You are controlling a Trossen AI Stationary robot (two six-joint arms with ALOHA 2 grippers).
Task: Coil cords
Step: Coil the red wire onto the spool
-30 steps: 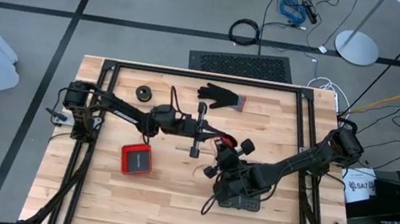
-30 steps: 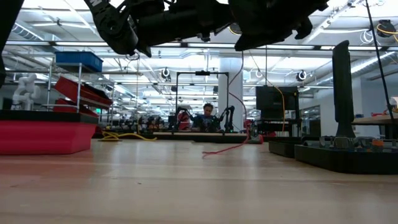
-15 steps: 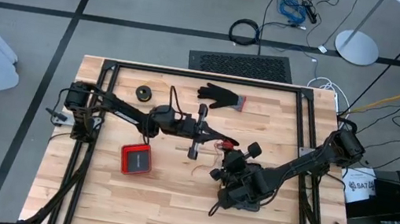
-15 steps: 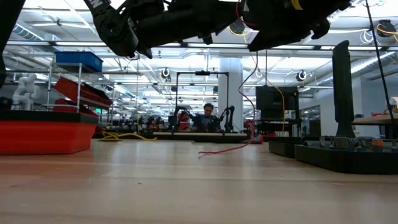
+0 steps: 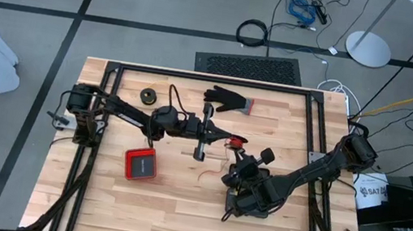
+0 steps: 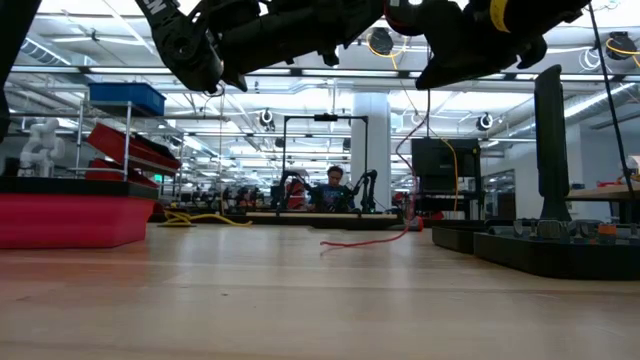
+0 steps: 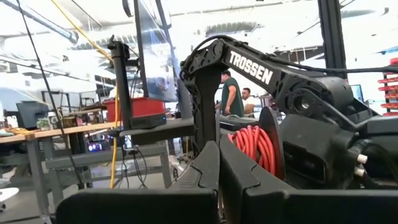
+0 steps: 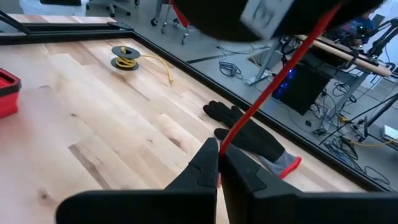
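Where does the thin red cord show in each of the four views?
High view: thin red cord mid-table, between the grippers.
Low view: hanging down, tail on the tabletop.
Left wrist view: red coil at the gripper's own fingertips.
Right wrist view: taut line into the right gripper.
Shared landmark: black glove with red cuff.

1 camera looks straight down; 1 sits at tabletop level; 2 ride the wrists. Overhead and right wrist views share the glove [image 5: 228, 99] [image 8: 252, 135].
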